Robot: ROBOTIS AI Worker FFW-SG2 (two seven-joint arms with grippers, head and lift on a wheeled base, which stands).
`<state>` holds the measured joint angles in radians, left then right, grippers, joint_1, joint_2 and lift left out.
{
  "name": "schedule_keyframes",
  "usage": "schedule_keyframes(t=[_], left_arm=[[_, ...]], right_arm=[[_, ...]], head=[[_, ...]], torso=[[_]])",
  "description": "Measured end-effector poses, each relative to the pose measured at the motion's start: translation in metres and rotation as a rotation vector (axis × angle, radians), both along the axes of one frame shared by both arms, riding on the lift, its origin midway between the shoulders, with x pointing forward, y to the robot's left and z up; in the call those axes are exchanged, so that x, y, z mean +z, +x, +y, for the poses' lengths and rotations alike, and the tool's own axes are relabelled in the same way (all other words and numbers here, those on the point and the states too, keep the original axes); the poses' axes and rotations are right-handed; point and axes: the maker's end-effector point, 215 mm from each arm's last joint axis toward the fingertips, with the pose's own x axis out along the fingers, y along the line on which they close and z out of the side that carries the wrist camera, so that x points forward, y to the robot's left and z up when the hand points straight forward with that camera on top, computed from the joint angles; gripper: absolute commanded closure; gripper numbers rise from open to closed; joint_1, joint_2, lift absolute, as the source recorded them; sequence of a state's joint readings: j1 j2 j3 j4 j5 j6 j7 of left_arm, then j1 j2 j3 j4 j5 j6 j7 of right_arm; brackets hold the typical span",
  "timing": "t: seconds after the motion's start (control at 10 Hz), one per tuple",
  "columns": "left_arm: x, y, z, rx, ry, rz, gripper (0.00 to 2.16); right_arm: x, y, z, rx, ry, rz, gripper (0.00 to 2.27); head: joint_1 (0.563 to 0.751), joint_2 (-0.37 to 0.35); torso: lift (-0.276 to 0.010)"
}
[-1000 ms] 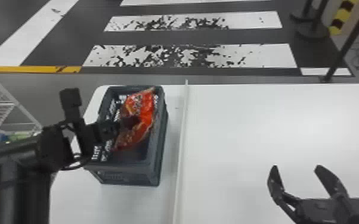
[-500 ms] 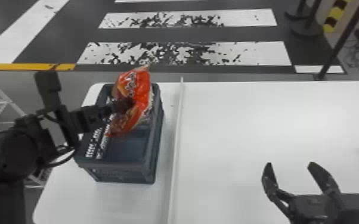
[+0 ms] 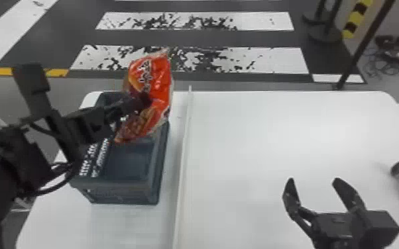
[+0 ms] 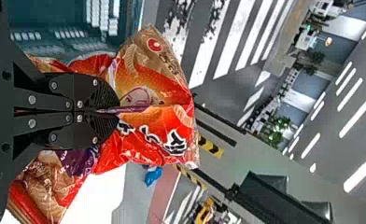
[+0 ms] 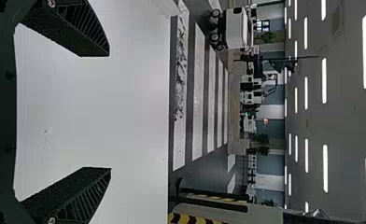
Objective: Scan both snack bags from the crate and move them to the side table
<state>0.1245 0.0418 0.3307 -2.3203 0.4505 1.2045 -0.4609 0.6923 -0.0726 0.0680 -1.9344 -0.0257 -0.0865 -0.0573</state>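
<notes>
Orange-red plastic snack bag [image 3: 160, 79], left of centre, clamped by left gripper [image 3: 145, 98] above blue-grey plastic crate [image 3: 122, 193], near its rim; right gripper [image 3: 313, 179], lower right, jaws apart, over broad white tabletop [image 3: 258, 139].

You see a snack bag [image 3: 163, 82] of glossy, crinkled plastic film. Your crate [image 3: 122, 194] is rigid plastic, low in sheen. The tabletop [image 3: 275, 139] facing you is smooth with a soft sheen. On the right gripper [image 3: 314, 180], note matt fingers [image 5: 71, 193], rough-textured and ribbed.
</notes>
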Motion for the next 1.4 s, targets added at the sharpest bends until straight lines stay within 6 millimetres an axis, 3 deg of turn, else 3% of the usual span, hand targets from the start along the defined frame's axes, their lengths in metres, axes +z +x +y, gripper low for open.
schedule_keyframes(t=[0.3,0.4,0.6,0.8,1.0,1.2,1.4], left_arm=[[0.002,-0.003,-0.098,-0.146,-0.017,0.0,2.14],[-0.007,-0.005,-0.124,-0.186,-0.004,0.017,2.14],[-0.043,-0.01,-0.17,-0.25,0.052,0.073,2.14],[-0.086,-0.007,-0.196,-0.262,0.117,0.114,2.14],[-0.124,-0.007,-0.218,-0.289,0.176,0.153,2.14],[-0.157,-0.008,-0.236,-0.298,0.221,0.186,2.14],[-0.172,-0.017,-0.271,-0.334,0.227,0.167,2.13]], right_arm=[[0.006,0.002,-0.011,-0.022,-0.004,-0.011,0.05],[0.008,0.003,-0.017,-0.037,-0.008,-0.017,0.05],[0.015,0.005,-0.038,-0.081,-0.01,-0.033,0.05],[0.033,0.007,-0.065,-0.166,-0.005,-0.092,0.05],[0.046,0.006,-0.085,-0.249,-0.006,-0.135,0.05],[0.051,0.005,-0.09,-0.267,0.007,-0.15,0.05],[0.051,0.005,-0.093,-0.277,0.01,-0.152,0.05]], head=[[0.695,-0.155],[0.695,-0.201],[0.695,-0.281],[0.695,-0.35],[0.695,-0.35],[0.695,-0.35],[0.695,-0.35]], torso=[[-0.075],[-0.075],[-0.075],[-0.075],[-0.075],[-0.075],[-0.075]])
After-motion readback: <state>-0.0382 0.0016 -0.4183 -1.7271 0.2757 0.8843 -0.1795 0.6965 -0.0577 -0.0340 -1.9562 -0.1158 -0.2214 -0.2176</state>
